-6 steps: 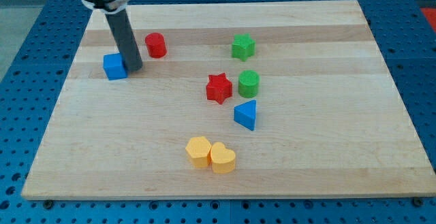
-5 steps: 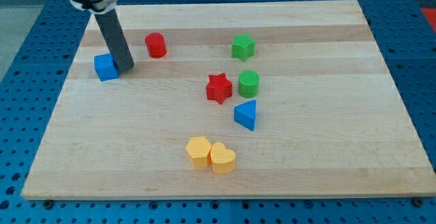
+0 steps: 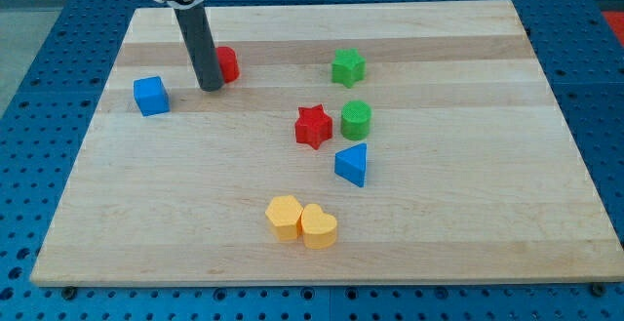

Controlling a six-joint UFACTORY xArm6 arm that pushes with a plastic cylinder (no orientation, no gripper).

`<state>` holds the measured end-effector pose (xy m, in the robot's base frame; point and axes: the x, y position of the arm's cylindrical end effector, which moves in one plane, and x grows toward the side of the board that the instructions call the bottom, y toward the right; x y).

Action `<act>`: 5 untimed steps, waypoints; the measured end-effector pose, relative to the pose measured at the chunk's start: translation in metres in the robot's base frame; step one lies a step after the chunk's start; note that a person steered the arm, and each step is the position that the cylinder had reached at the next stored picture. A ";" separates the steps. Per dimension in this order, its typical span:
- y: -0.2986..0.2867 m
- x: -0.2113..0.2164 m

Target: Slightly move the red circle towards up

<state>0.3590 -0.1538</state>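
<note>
The red circle is a short red cylinder at the upper left of the wooden board. My tip stands at its lower left edge, and the dark rod covers the block's left side. I cannot tell whether the tip touches it. The blue cube sits apart to the left of the tip.
A green star lies at upper middle. A red star and a green cylinder sit side by side at centre, a blue triangle below them. A yellow hexagon and a yellow heart touch near the bottom.
The rod pushed the blue cube a little to the left, then left it and moved right to the red circle's lower left edge. The red circle has not visibly moved.
</note>
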 end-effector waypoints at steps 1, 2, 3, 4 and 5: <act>0.006 0.029; 0.019 -0.027; 0.011 -0.028; -0.011 -0.028; -0.009 -0.007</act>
